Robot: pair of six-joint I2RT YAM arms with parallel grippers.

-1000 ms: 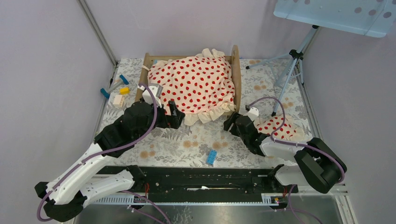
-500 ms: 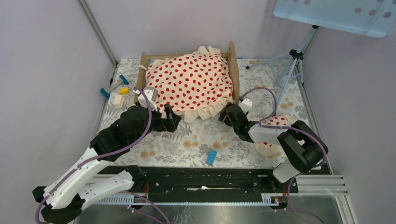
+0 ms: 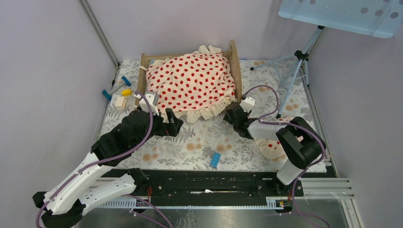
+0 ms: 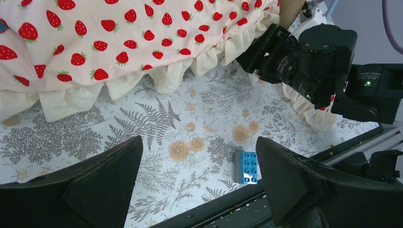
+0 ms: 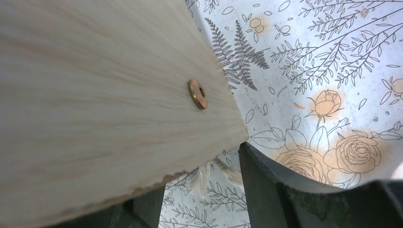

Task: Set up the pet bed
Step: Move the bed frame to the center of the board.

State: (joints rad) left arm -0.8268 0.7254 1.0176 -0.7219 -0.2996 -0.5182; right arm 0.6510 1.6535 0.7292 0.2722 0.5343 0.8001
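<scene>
Pet bed [image 3: 232, 56] of pale wood stands at the upper middle of the overhead view, on a surface [image 3: 199, 142] printed with grey ferns and tan roses. Its frame holds a cream blanket [image 3: 192, 80] dotted with red strawberries, which covers the bed from one rounded end board to the other. The blanket's ruffled hem spills over the lower side of the frame and rests on the surface.

The left fingers [image 4: 294, 180] are spread wide with nothing between them. They sit high over the surface, just below the blanket's hem, left of centre in the overhead view. The left wrist view shows the printed surface and, on it, a blue brick in the gap between them. The blue studded toy brick [image 4: 246, 166] lies near the lower edge, close to the black rail.

The right fingers [image 5: 266, 190] sit at the lower corner of the pet bed's right-hand end board. In the right wrist view the board's edge lies between the two fingers, one on each side. Whether they press on the wood cannot be told. A brass-coloured fitting [image 5: 197, 93] is set in the board near that corner, and frayed cream threads [image 5: 209, 175] hang below its edge.

A small cream pillow [image 3: 272, 148] with red dots and a ruffle lies at the lower right, partly under the right arm. Small blue, yellow and white toy pieces [image 3: 119, 92] lie at the left, beside the bed. A tripod [image 3: 297, 66] stands at the upper right.
</scene>
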